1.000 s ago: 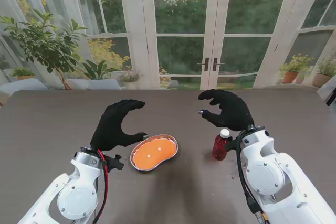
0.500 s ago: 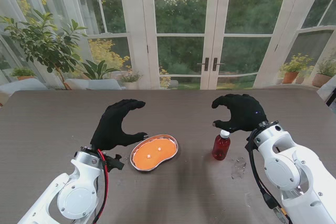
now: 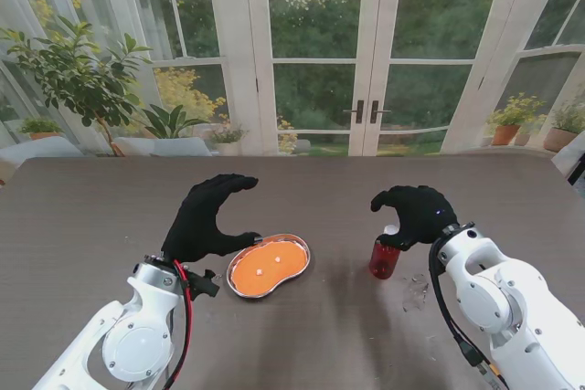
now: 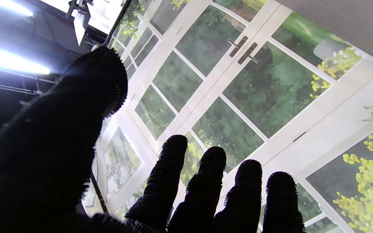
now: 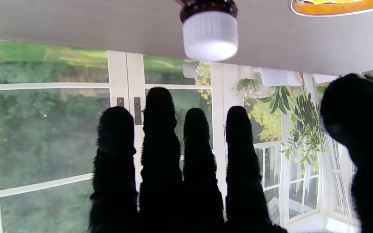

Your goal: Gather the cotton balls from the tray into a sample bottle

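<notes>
The bottle (image 3: 383, 259) is small, dark red and see-through, with a ribbed white cap (image 5: 210, 36). It stands upright on the table (image 3: 82, 216), to the right of the tray (image 3: 268, 266) and apart from it. The tray is a kidney-shaped metal dish with an orange floor, and two tiny white cotton balls (image 3: 267, 269) lie near its middle.

The right robot hand (image 3: 413, 214) hangs over the bottle top, fingers curled and spread from the thumb, gripping nothing; in the stand view it hides most of the cap. The left robot hand (image 3: 208, 218) hovers at the tray's left edge, released too, fingers arched and thumb reaching toward the rim.

The right wrist view shows what the stand view hides: the cap is clear of the fingertips (image 5: 158, 97), with the thumb off to one side, and a strip of the tray rim shows at the frame's edge. The left wrist view shows only the fingers (image 4: 173, 152) and thumb spread against the glass doors (image 4: 219, 77); neither tray nor bottle appears there.
</notes>
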